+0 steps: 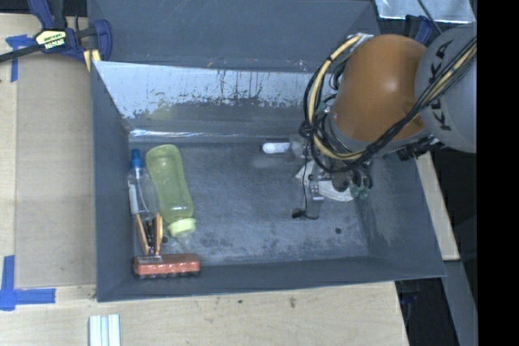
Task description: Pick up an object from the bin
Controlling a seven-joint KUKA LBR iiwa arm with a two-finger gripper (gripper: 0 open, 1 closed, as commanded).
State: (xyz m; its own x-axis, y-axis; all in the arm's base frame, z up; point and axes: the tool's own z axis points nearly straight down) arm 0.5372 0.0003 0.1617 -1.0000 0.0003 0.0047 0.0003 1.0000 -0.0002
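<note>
My end effector, spread or pressed together I cannot tell, hangs over a white object on the floor toward the right edge of the grey bin, near a small white cylinder by the back wall, well apart from a yellow-green bottle at the left edge.

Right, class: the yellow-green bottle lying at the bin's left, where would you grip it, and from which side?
The yellow-green bottle lies flat on its side, so probably come straight down from above and close across the width of its round body, towards the base end. A clear blue-capped bottle lies close along its left flank, so room looks tight on that side.
</note>
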